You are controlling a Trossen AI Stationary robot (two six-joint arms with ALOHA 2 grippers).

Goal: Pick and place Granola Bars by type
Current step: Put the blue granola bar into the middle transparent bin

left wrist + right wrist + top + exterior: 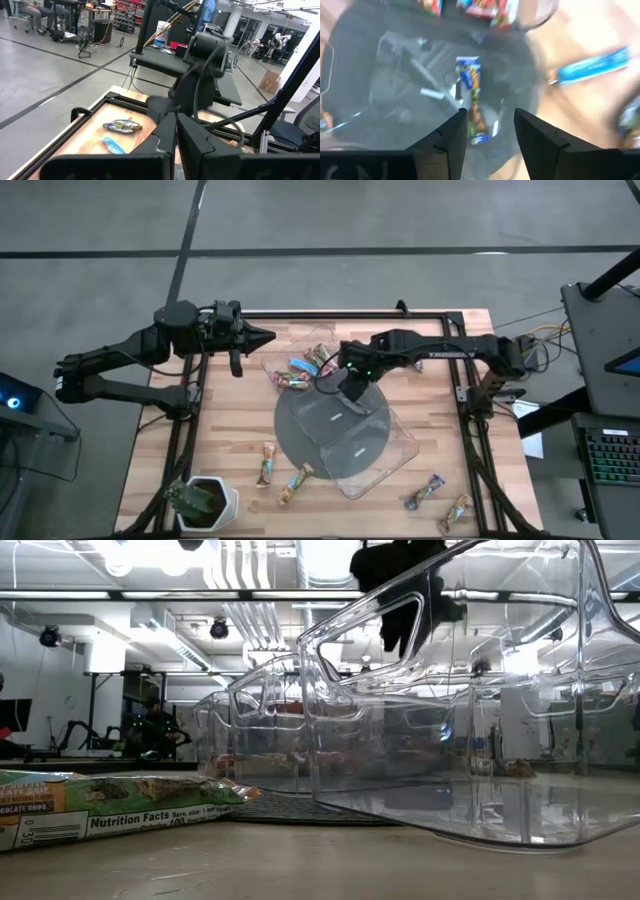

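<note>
Granola Bars [300, 370] lie clustered in a clear tray [300, 350] just beyond the grey disc [330, 425]; others lie off the disc's near edge beside the potted plant [203, 502], and more near the table's corner. Over the disc, the right gripper [490, 125] hangs with its fingers [452, 132] parted and holding nothing; a blue-wrapped bar [471, 97] shows just ahead of the fingertips, between them, unpinched, inside another clear tray [365, 442]. The left gripper [176, 131], closed and empty, waits beyond the disc's left side.
</note>
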